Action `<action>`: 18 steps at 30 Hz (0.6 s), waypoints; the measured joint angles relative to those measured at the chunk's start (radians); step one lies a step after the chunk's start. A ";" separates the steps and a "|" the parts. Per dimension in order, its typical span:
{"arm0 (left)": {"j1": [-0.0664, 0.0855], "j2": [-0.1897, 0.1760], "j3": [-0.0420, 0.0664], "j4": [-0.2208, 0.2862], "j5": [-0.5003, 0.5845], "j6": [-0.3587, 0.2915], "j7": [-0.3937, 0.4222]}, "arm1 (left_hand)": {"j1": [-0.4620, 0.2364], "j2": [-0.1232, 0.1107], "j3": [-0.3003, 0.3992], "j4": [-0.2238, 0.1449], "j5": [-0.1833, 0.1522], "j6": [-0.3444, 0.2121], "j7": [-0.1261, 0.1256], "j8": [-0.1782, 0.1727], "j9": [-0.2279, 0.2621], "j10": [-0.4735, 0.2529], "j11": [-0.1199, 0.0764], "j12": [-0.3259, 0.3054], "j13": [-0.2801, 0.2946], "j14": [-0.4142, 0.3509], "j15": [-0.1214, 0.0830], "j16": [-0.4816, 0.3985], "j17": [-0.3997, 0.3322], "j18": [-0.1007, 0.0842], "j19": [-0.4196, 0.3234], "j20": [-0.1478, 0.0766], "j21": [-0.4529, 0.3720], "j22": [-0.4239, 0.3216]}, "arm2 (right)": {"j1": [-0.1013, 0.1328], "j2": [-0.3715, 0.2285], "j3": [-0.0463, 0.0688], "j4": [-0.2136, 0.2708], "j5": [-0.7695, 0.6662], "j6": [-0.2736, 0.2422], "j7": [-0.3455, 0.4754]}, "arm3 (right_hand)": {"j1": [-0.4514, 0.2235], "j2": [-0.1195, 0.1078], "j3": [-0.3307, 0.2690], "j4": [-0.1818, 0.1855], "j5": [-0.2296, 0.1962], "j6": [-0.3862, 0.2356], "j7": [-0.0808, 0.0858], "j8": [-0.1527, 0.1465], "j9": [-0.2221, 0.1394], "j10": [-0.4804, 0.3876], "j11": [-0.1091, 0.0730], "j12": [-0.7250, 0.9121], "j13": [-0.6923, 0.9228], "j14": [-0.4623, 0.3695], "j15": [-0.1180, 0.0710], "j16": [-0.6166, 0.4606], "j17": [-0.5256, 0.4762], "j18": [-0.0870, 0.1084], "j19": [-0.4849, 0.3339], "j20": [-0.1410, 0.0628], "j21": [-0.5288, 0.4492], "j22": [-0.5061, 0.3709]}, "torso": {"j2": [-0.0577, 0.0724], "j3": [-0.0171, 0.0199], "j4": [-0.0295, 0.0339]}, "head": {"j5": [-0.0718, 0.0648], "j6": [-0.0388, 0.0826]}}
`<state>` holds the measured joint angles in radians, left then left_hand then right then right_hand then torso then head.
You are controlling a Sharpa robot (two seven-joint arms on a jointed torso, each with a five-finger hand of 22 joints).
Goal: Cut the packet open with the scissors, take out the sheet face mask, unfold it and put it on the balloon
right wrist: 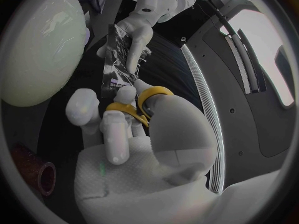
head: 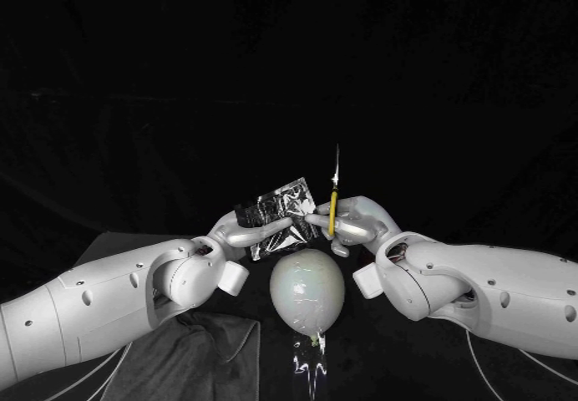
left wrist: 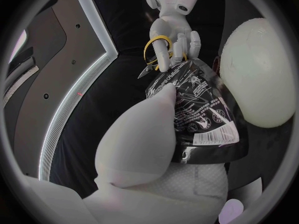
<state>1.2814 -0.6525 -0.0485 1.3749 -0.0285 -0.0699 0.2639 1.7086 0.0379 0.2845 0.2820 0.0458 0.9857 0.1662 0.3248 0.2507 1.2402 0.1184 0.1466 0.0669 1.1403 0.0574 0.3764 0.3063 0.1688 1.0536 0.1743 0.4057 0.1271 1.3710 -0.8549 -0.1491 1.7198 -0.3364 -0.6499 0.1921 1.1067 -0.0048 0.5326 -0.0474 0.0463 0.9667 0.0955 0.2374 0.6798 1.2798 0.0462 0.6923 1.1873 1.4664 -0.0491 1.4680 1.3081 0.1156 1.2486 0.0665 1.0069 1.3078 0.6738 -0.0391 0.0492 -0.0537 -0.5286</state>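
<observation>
Currently one silver foil packet (head: 280, 209), held up in the air above the balloon, between the two hands. Left hand (head: 247, 232) pinches it: in the left wrist view the thumb (left wrist: 149, 134) presses on the printed face of the packet (left wrist: 199, 114), with the other fingers hidden behind it. The barcode end points toward the wrist.

One pair of scissors (head: 332, 200) with yellow handles, blades pointing straight up, just beside the packet's right edge. Right hand (head: 356, 221) grips them. In the right wrist view the fingers (right wrist: 115, 134) curl around and through the yellow loops of the scissors (right wrist: 146, 102). Cannot tell if the blades are parted, or if they touch the foil. In the left wrist view the blade tip sits close to the packet's far corner.

One balloon (head: 307, 288), pale whitish-green and egg-shaped, directly below both hands with its knot end toward the robot. It is apart from the packet. It also shows as a big pale oval beside the packet in both wrist views (left wrist: 258, 74) (right wrist: 40, 50).

One grey cloth (head: 193, 351) lies under the left arm, next to the balloon. One dark red tube (right wrist: 40, 171) shows near the right hand; what it is cannot be told.
</observation>
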 measured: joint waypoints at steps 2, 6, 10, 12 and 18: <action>0.000 -0.001 0.000 0.000 -0.002 -0.005 -0.001 | 0.000 0.000 0.004 -0.002 0.000 0.000 0.000 0.000 0.000 0.006 -0.005 -0.004 0.000 0.000 0.000 0.000 0.003 0.000 -0.003 -0.003 0.000 0.001 | 0.001 -0.009 0.000 0.002 0.014 0.002 0.005 | -0.032 -0.010 -0.024 0.030 0.000 0.002 0.002 -0.009 -0.007 0.000 0.000 0.000 -0.001 -0.002 0.005 -0.033 -0.006 0.001 -0.029 0.003 -0.054 0.000 | 0.000 0.0002 -0.0001 | -0.002 -0.001; 0.001 -0.003 0.000 -0.001 -0.008 -0.011 -0.006 | -0.017 -0.017 0.035 -0.006 0.000 -0.003 -0.003 0.000 0.000 0.012 -0.001 -0.012 0.000 0.001 0.001 0.006 0.013 0.000 -0.003 -0.003 0.013 0.008 | 0.002 -0.042 0.000 0.004 0.044 0.004 0.018 | -0.053 -0.038 -0.069 0.068 0.000 0.007 0.007 -0.027 -0.020 0.000 0.000 0.000 -0.091 -0.009 0.012 -0.092 -0.090 0.022 -0.075 0.007 -0.143 -0.032 | 0.000 0.0004 -0.0001 | -0.006 -0.001; 0.007 -0.001 0.000 -0.007 -0.018 -0.012 -0.017 | -0.025 -0.025 0.053 -0.013 0.000 -0.004 -0.004 0.008 0.000 0.015 -0.004 -0.016 0.000 0.002 0.002 0.006 0.017 0.000 -0.007 -0.007 0.020 0.012 | 0.002 -0.080 -0.005 0.007 0.066 0.005 0.027 | -0.032 -0.059 -0.096 0.087 0.000 0.021 0.007 -0.042 -0.030 0.000 0.000 0.000 -0.190 -0.018 0.006 -0.126 -0.136 0.023 -0.078 0.007 -0.184 -0.056 | 0.000 0.0009 -0.0001 | -0.011 -0.001; 0.014 0.006 0.001 -0.016 -0.026 -0.010 -0.026 | -0.033 -0.033 0.067 -0.016 0.000 -0.005 -0.005 0.013 0.000 0.018 -0.002 -0.022 0.000 0.002 0.002 0.010 0.021 0.000 -0.010 -0.010 0.028 0.015 | 0.002 -0.108 -0.011 0.016 0.078 0.012 0.032 | -0.016 -0.055 -0.104 0.095 0.000 0.031 0.004 -0.046 -0.035 0.000 0.000 0.000 -0.257 -0.018 0.006 -0.134 -0.150 0.023 -0.077 0.006 -0.184 -0.059 | 0.000 0.0015 -0.0001 | -0.018 -0.001; 0.035 0.046 0.002 -0.056 -0.049 0.001 -0.051 | -0.044 -0.044 0.093 -0.023 0.000 -0.006 -0.005 0.020 0.000 0.024 -0.003 -0.028 0.000 -0.002 -0.002 0.012 0.029 -0.002 -0.012 -0.012 0.039 0.024 | -0.018 -0.196 -0.030 0.052 0.106 0.061 0.043 | 0.028 -0.048 -0.124 0.115 0.000 0.056 -0.007 -0.053 -0.038 0.023 -0.032 -0.156 -0.408 -0.005 -0.003 -0.083 -0.075 0.023 0.015 -0.006 -0.060 -0.011 | 0.000 0.0018 -0.0006 | -0.033 -0.001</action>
<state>1.3164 -0.6061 -0.0462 1.3186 -0.0779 -0.0693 0.2131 1.6649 -0.0057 0.3774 0.2591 0.0457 0.9799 0.1608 0.3451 0.2507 1.2642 0.1156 0.1188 0.0668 1.1388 0.0557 0.3882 0.3353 0.1664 1.0416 0.1624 0.4446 0.1512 1.3529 -1.0506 -0.1791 1.7720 -0.2306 -0.5888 0.2346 1.1351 -0.0527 0.4081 0.0679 0.0463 1.0231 0.0884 0.1841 0.6415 1.3025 0.0140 0.5366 0.7798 1.4614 -0.0520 1.3847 1.2336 0.1390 1.2637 0.0607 0.9472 1.2966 0.6739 -0.0373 0.0486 -0.0866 -0.5301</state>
